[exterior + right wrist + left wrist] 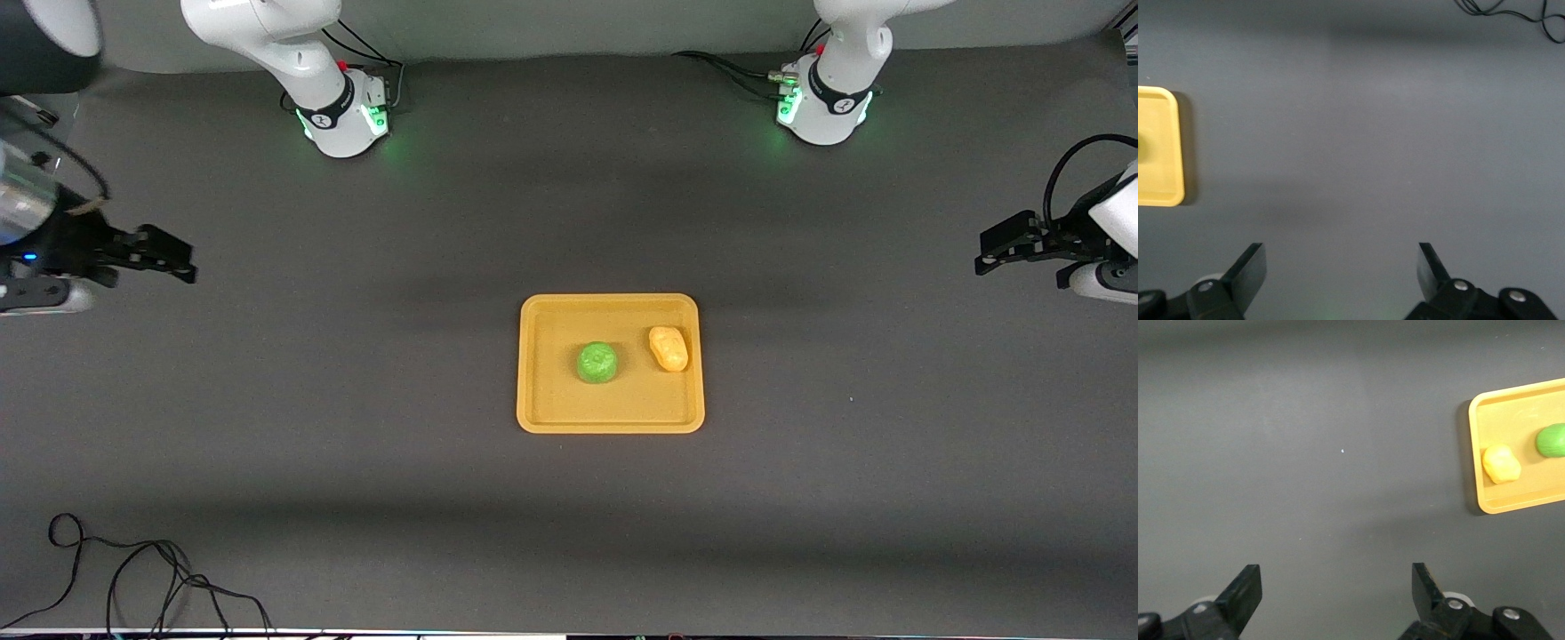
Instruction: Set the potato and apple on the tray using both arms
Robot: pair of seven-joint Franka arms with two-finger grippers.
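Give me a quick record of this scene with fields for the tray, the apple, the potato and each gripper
tray: mid-table, holds both items
apple: on tray, near its middle
potato: on tray, beside apple, toward the left arm's end, apart from it
left gripper: open, empty, over bare table at its own end
right gripper: open, empty, over bare table at its own end
task state: both items placed

Your front view looks down from high above the dark grey table [356, 444], facing both arm bases along its top edge, and it takes in the whole table. Each wrist view looks down over its own black fingers, from high above the bare table. All three views share the flat yellow-orange plastic tray [542, 409] [1478, 453] [1165, 147]; the right wrist view catches only its edge.
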